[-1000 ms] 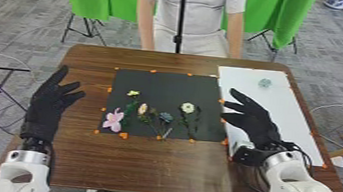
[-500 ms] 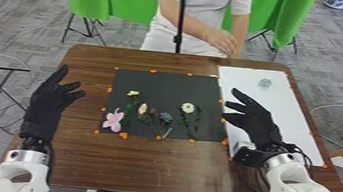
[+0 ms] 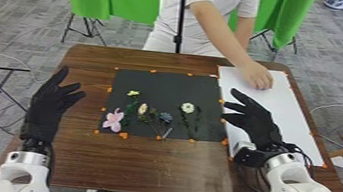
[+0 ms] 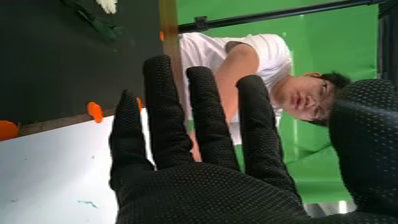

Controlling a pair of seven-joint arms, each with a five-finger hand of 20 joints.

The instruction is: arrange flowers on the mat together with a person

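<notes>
In the right wrist view, your right hand [image 3: 253, 122] is holding its fingers straight and spread; in the head view, it is sitting right of centre. Your left hand [image 3: 50, 104] is staying clear of the mat's flowers, open at the left.Your right hand [image 3: 253, 122] is holding its fingers straight and spread, right of centre in the head view; the right wrist view is revealing the gaps between them. Your left hand [image 3: 50, 104] is holding open at the left. Flowers [image 3: 113, 120] are lying on the central black mat [image 3: 164, 86]. At upper right, a person's hand [image 3: 257, 76] is touching the white sheet [image 3: 278, 106]; you cannot tell whether it is pinching anything.

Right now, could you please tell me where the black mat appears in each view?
Head view: the black mat lies mid-table under the flowers, left of the white sheet.
Right wrist view: the black mat lies beyond the right hand, with orange markers along its edge.
Shared landmark: the white sheet, beside the mat in both.
</notes>
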